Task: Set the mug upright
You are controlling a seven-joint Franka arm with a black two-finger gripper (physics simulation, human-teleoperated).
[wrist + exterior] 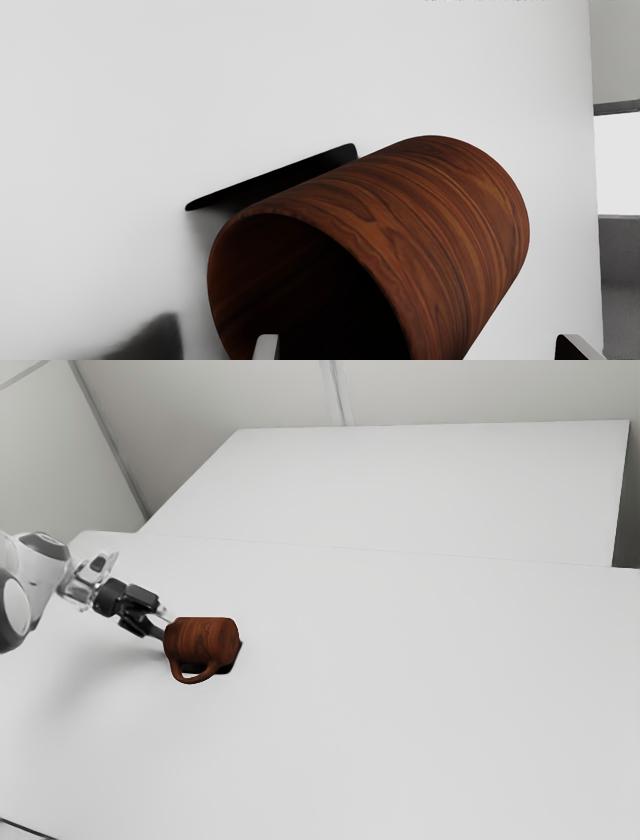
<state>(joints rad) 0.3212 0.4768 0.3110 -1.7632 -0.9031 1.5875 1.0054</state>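
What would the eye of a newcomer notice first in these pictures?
Probably the brown wood-grain mug, lying on its side in the exterior view's left half, vivid against the white table. Next, the black pincer at its open mouth, fingers apart. Then the flat black patch beside the mug, probably a thin plate.

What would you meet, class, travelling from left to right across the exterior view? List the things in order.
White robot arm → black claw → brown wood-grained mug, lying on its side.
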